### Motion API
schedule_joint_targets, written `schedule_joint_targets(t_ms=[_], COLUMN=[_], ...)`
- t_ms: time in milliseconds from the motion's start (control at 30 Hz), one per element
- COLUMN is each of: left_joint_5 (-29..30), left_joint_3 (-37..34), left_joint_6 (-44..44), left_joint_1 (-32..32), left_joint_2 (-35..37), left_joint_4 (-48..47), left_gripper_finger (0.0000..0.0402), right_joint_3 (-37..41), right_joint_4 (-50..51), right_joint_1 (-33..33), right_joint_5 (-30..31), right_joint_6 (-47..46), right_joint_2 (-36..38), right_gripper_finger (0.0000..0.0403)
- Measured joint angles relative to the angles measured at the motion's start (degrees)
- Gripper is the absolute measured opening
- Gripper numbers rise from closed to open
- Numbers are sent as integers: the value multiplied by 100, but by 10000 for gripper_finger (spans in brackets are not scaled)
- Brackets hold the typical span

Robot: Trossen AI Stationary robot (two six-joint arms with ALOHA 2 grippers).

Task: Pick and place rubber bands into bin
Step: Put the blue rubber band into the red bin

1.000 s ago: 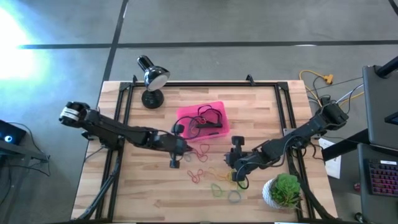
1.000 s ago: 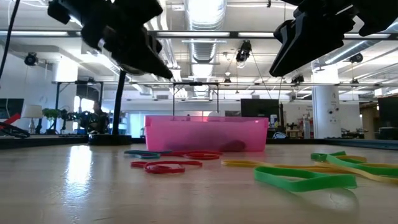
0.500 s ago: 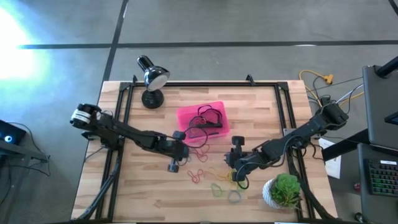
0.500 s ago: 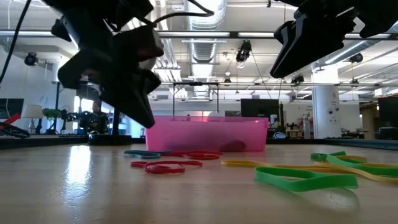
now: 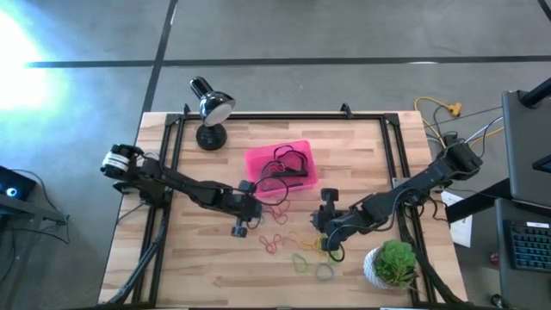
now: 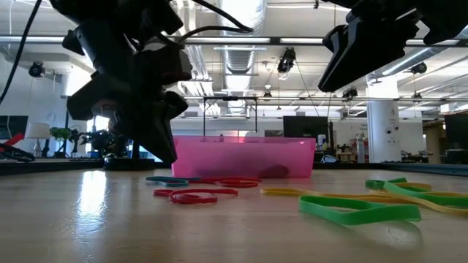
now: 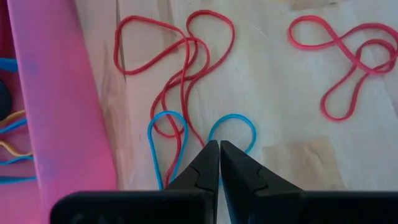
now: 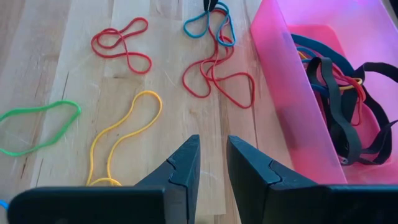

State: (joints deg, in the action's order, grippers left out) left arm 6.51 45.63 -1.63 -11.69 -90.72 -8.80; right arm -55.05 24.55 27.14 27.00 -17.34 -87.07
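Observation:
The pink bin sits mid-table and holds black, orange and blue rubber bands. Loose bands lie flat on the wood just near of it: a blue one, red ones, a pink-red one, then yellow and green. My left gripper is shut, tips pointing down over the blue band's middle, close beside the bin's wall. My right gripper hovers open over bare wood, right of the red bands. My left gripper's shut fingertips stand from above over the middle of the blue band, between its two loops. In the low view the tips seem a little above the table, and the band lies flat. Whether they touch it, I cannot tell.
A black desk lamp stands at the far left corner, a white plant pot at the near right corner. Yellow cables lie beyond the right edge. Bare wood shows left of the bin and along the near edge.
My left gripper has come down and toward the near edge, from beside the bin's left end to just over the blue band; most of the drop came in the first half second. The right arm and the bands have kept still.

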Motion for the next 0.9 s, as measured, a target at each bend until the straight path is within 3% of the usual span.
schedule_joint_targets(t_ms=[167,533,900], left_joint_5=[307,209,414], left_joint_3=[0,-20,43], left_joint_6=[-100,-208,-197], left_joint_1=[24,82,82], left_joint_2=[0,-231,-353], left_joint_4=[14,102,217], left_gripper_finger=[0,4,69], right_joint_3=[0,0,25], right_joint_4=[-2,-2,-1], right_joint_1=[0,0,0], right_joint_5=[0,-2,-2], right_joint_6=[-2,-4,-28], right_joint_2=[0,0,-2], right_gripper_finger=[68,68,68])
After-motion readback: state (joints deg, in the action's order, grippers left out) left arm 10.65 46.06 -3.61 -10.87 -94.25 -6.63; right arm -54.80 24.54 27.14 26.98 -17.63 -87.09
